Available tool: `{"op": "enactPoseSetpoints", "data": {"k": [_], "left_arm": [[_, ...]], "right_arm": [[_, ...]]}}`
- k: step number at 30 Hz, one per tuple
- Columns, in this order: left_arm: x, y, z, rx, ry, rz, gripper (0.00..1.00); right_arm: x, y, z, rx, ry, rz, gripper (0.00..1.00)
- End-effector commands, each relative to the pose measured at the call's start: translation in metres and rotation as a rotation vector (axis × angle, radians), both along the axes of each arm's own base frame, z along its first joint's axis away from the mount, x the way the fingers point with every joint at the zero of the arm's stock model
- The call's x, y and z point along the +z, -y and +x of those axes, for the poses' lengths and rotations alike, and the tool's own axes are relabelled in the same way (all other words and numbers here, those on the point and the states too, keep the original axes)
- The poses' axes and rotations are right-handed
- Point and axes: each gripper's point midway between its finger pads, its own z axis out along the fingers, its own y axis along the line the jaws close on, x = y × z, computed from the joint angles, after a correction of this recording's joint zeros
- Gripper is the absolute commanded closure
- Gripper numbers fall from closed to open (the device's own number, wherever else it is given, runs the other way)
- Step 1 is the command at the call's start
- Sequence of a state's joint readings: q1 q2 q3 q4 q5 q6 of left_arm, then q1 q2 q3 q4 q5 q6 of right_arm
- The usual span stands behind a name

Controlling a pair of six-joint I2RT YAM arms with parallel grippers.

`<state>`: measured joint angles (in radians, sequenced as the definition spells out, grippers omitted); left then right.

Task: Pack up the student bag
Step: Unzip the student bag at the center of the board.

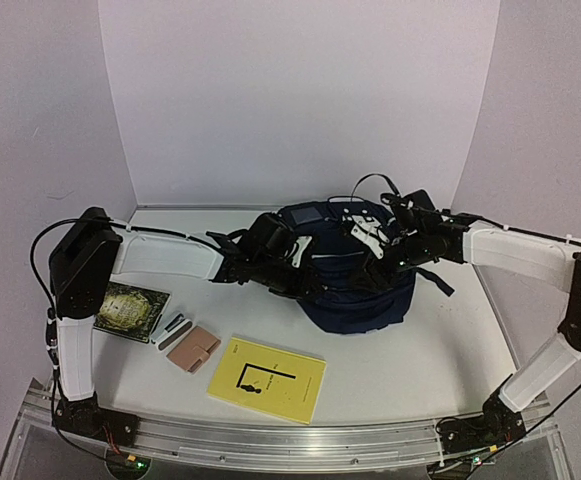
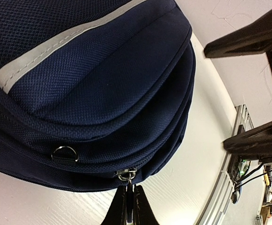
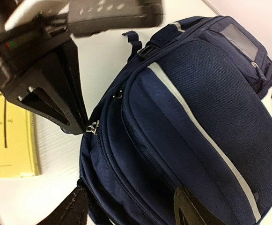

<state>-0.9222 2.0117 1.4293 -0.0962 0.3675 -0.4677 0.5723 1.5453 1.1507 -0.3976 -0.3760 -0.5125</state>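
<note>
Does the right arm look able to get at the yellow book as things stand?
Probably yes: the right tool is open and empty over the student bag, and the yellow book lies uncovered on the table nearby.

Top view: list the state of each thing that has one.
Bag: lying flat, visible zips shut.
Left pincer: shut on zip pull.
Right pincer: open, empty, at the bag.
Yellow book: closed, flat.
Green book: closed, flat.
Tan wallet: closed.
</note>
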Motion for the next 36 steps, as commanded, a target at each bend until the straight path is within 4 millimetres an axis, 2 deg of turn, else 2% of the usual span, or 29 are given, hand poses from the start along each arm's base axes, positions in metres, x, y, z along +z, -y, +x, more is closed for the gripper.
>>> {"op": "enactPoseSetpoints", "data": {"k": [1, 7, 10, 14, 15, 18, 21, 26, 36], "left_arm": [[0.037, 0.011, -0.015, -0.061, 0.022, -0.103, 1.0], [0.035, 0.009, -0.016, -0.055, 0.019, -0.099, 1.0], [0.034, 0.007, -0.015, -0.051, 0.021, -0.092, 1.0], [0.034, 0.001, -0.011, -0.034, 0.04, -0.07, 1.0], [0.034, -0.002, -0.009, -0.023, 0.045, -0.061, 1.0], [0.026, -0.019, 0.006, 0.05, 0.056, -0.001, 1.0], [0.012, -0.049, 0.029, 0.158, 0.056, 0.076, 1.0], [-0.008, -0.094, 0.067, 0.29, 0.074, 0.201, 1.0], [-0.011, -0.125, 0.144, 0.396, 0.162, 0.272, 1.0]], "right_arm": [[-0.018, -0.008, 0.011, 0.027, 0.102, -0.075, 0.37], [-0.041, -0.011, 0.011, 0.029, 0.093, -0.121, 0.42], [-0.042, -0.007, 0.013, 0.018, 0.114, -0.134, 0.59], [-0.033, -0.001, 0.02, -0.015, 0.162, -0.156, 0.95], [-0.03, 0.001, 0.021, -0.023, 0.17, -0.159, 1.0], [-0.02, 0.005, 0.017, -0.03, 0.194, -0.149, 1.0], [-0.011, 0.009, 0.01, -0.029, 0.201, -0.139, 1.0], [-0.007, 0.014, 0.001, -0.029, 0.167, -0.145, 1.0], [0.021, -0.005, -0.019, 0.031, 0.041, -0.038, 1.0]]}}
